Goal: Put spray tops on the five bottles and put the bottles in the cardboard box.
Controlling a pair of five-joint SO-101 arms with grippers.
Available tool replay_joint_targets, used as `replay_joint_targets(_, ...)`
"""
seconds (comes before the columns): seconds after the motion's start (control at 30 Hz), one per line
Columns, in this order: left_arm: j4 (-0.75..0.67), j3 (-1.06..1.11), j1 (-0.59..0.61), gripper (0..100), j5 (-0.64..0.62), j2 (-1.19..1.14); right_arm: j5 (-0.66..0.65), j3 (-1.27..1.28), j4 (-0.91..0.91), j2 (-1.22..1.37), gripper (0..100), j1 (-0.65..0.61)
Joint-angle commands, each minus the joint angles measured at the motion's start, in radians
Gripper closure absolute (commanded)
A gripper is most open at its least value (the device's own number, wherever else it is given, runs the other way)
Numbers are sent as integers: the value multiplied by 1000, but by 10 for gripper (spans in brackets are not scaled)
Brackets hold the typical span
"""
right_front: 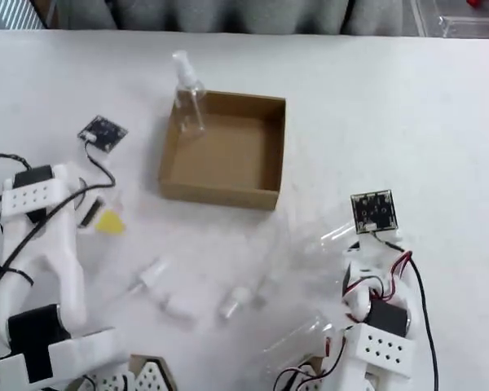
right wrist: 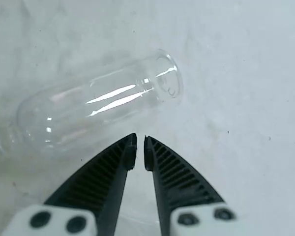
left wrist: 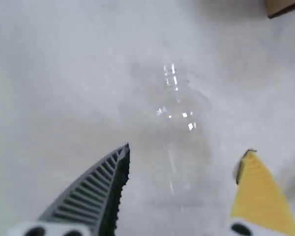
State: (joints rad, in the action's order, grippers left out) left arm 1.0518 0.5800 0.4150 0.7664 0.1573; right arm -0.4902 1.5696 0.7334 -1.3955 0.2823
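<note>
A cardboard box (right_front: 220, 151) stands open at the table's middle. One clear bottle with a spray top (right_front: 187, 94) stands upright in its far left corner. My left gripper (left wrist: 187, 150) is open, one grey finger (left wrist: 105, 184) and one yellow, with a clear topless bottle (left wrist: 179, 113) lying just ahead between them. In the high view it (right_front: 102, 213) sits left of the box. My right gripper (right wrist: 137, 140) is shut and empty, its tips just short of another clear bottle (right wrist: 103, 105) lying on its side; in the high view that bottle (right_front: 336, 235) lies right of the box.
Loose white spray tops (right_front: 151, 277) (right_front: 236, 297) lie on the table in front of the box. Another clear bottle (right_front: 293, 342) lies near the right arm's base. A corner of the box (left wrist: 285, 6) shows in the left wrist view.
</note>
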Motion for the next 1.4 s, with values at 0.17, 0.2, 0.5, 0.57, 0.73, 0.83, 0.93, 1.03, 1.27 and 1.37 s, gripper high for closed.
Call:
replay_joint_targets(0.17,34,-97,-56,674,14,38,-14,-5,4,-12,981,-10)
replay_joint_targets(0.2,34,-101,-61,677,11,31,-14,-5,4,-12,981,-10)
replay_joint_targets(0.5,189,-368,-38,683,-100,-216,-15,-5,4,-12,981,-10)
replay_joint_targets(0.57,212,-393,-33,683,-104,-236,-15,-5,4,-12,981,-10)
replay_joint_targets(0.73,207,-353,-33,659,-97,-243,-15,-5,4,-12,981,-10)
replay_joint_targets(0.83,172,-305,-33,609,-107,-242,-15,-5,4,-12,981,-10)
replay_joint_targets(0.93,112,-281,-18,631,-107,-243,-15,-5,4,-12,981,-10)
replay_joint_targets(1.03,80,-250,-16,636,-107,-257,-15,-5,4,-12,981,-10)
replay_joint_targets(1.27,29,-244,-18,638,-107,-352,-15,-5,4,-12,981,-10)
replay_joint_targets(1.37,-3,-242,-16,638,-107,-371,-15,-5,4,-12,981,-10)
